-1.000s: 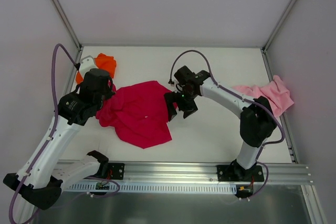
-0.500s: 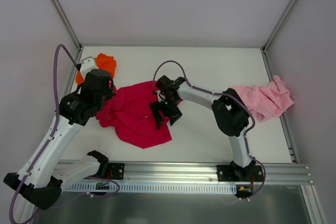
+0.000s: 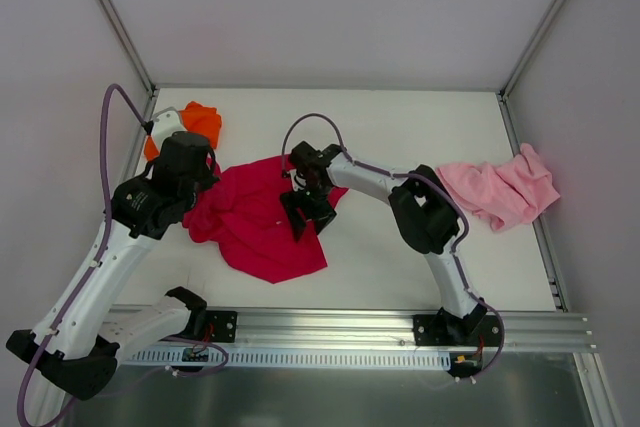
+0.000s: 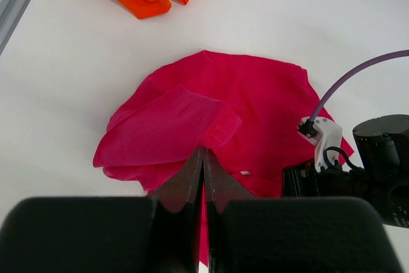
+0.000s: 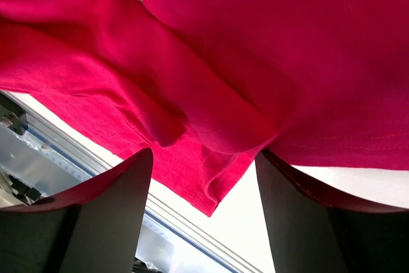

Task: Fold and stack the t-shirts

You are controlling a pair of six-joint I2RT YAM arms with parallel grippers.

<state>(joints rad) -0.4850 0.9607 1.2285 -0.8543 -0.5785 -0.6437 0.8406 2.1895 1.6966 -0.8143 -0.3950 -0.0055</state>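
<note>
Left gripper (image 4: 203, 153) sits pinched shut at the left edge of the crimson t-shirt (image 3: 262, 232). Right gripper (image 5: 203, 155) holds its jaws apart, straddling a fold.

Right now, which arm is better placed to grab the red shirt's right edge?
Right. The right gripper hangs open over that side of the red shirt; the left gripper is shut on its left edge.

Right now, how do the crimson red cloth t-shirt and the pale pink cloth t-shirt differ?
The crimson red cloth t-shirt lies left of centre, partly spread out; the pale pink cloth t-shirt sits bunched at the far right. The left arm's fingers pinch the red one and the right arm's fingers straddle it; nothing touches the pink one. Neither is folded yet.
</note>
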